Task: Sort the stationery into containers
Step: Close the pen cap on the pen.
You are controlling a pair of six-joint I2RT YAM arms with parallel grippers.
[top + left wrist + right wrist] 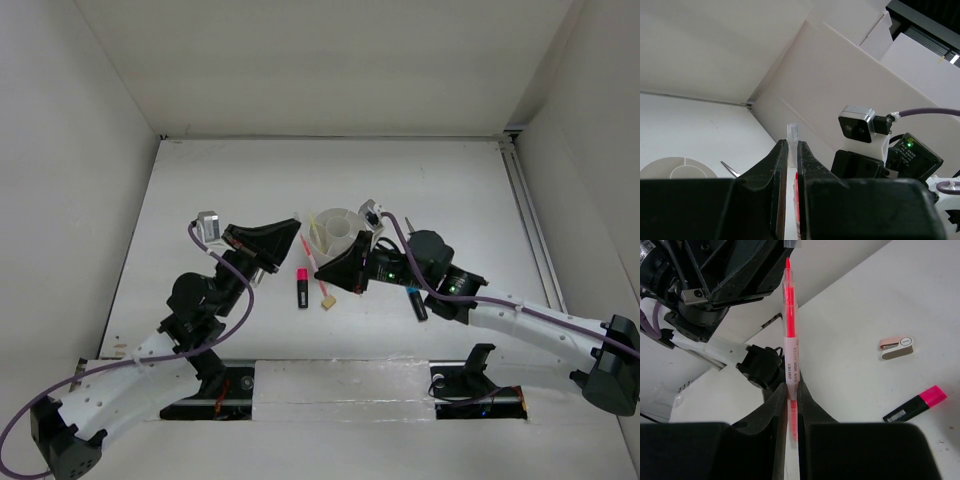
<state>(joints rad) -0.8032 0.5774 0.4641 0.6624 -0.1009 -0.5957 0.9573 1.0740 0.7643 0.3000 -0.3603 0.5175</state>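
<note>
Beside the organizer [338, 226], the right hand [791, 391] grips the pink pen [790, 335], tip aimed at the left hand [791, 148], clenched on its cap [792, 133].

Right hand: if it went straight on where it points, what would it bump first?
Probably the left hand, which pinches the cap taken off the pink pen that the right hand holds.
</note>
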